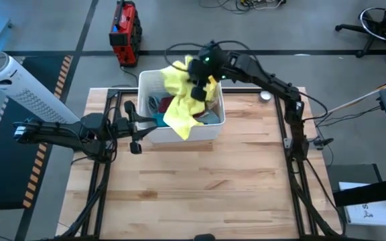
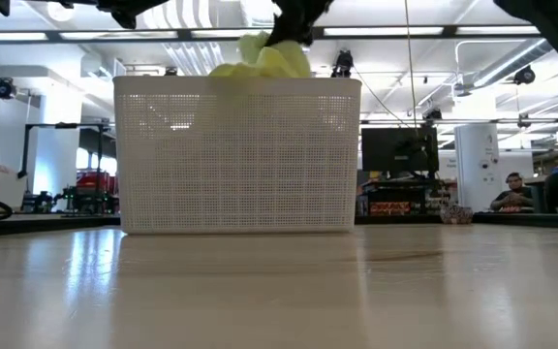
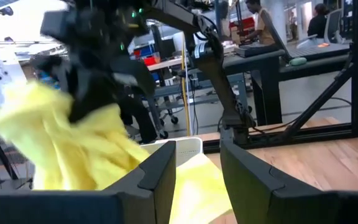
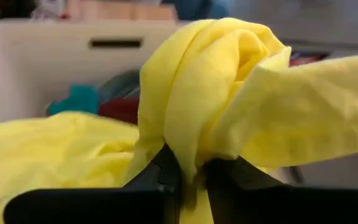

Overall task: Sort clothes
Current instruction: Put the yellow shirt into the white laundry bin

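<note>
A bright yellow garment (image 1: 183, 100) hangs over the white plastic basket (image 1: 210, 130) at the table's far middle; its lower part drapes over the other clothes and the basket's near rim. Teal and maroon clothes (image 4: 98, 102) lie inside. My right gripper (image 1: 198, 84) is above the basket, shut on the yellow garment (image 4: 216, 93). My left gripper (image 1: 134, 127) is open and empty just left of the basket, at its left wall. The yellow garment shows above the basket's rim in the low view (image 2: 264, 58). My right gripper pinches a bunched fold of the yellow garment (image 4: 188, 168) between its two fingers, several layers gathered. The fingers come from above, pointing down into the basket. The garment's held part is lifted; the rest hangs slack, its lower end on the basket's near rim (image 1: 183, 130).
A small white round thing (image 1: 265, 96) lies on the table right of the basket. A red device (image 1: 124, 33) stands on the floor beyond the far edge. The wooden tabletop (image 1: 206, 187) stretches wide in front of the basket. People sit at desks behind.
</note>
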Controlling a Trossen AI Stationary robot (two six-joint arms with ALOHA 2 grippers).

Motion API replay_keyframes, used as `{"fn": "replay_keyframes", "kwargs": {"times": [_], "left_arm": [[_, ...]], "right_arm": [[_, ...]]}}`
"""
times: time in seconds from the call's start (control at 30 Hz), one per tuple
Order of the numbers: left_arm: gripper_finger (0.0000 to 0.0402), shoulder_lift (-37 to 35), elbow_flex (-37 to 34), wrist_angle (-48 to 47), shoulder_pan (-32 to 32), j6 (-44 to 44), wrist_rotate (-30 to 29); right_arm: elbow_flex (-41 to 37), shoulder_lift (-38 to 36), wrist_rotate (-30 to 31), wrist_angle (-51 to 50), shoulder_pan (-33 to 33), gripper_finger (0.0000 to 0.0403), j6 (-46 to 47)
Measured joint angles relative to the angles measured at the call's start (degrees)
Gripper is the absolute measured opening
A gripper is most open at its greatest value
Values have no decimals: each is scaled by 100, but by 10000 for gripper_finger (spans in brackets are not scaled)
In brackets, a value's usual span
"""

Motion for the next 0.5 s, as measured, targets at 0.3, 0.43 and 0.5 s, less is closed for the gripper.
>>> {"fn": "replay_keyframes", "kwargs": {"times": [0.3,0.43,0.5], "left_arm": [[114,15,0,15,0,-101,-2],[114,33,0,14,0,-137,0],[114,51,0,29,0,-184,-80]], "right_arm": [[-2,777,-1314,-107,82,34,306],[-4,1042,-1436,-127,181,79,431],[-4,1053,-1438,-117,239,111,429]]}}
